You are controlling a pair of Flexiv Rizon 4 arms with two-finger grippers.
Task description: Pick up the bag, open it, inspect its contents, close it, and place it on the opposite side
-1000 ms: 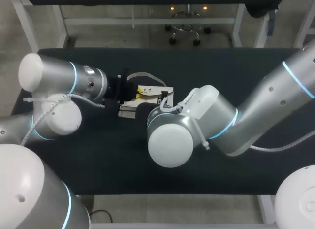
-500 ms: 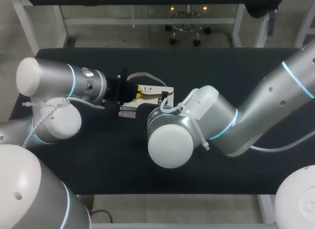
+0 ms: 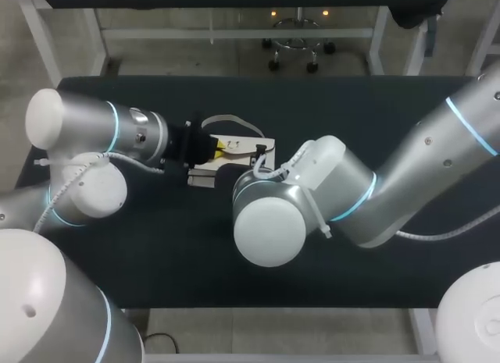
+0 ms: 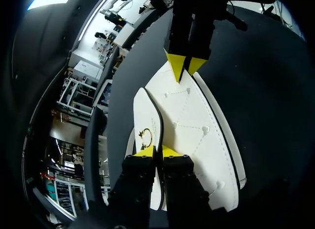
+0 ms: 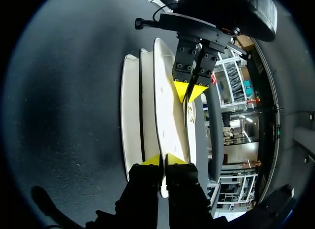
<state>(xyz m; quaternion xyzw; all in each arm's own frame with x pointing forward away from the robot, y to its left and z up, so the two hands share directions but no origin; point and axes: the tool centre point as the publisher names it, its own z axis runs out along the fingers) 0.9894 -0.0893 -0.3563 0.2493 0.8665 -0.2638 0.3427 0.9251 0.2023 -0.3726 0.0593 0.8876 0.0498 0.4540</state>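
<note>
The left arm comes in from the left side of the dark matte table (image 3: pixel 375 105) and lies low over it, its wrist pointing toward the middle. The left gripper (image 4: pixel 157 151) has its yellow-tipped fingers drawn close together, pinching the thin edge of one panel of the bag from both sides.

The flat white bag (image 3: pixel 238 151) with dotted stitching and a thin dark edge sits near the middle of the table, slightly toward the far side, between the two wrists. In the left wrist view its layers are parted a little. A narrow white panel stands just beside the wider stitched one, with a dark gap between them. A small printed ring-shaped design (image 4: pixel 145 135) shows on the narrow panel, just ahead of the left fingers. A grey strap (image 3: pixel 231 119) loops out from the bag's far side across the table.

The right arm enters from the right and bends back toward the middle, with its large elbow joint over the near half of the table. The right gripper (image 5: pixel 163 160) meets the bag at the end opposite the left gripper. Its yellow tips are closed on the edge of a white panel, one fingertip on each face. The two grippers face each other along the bag's length, well apart.
</note>
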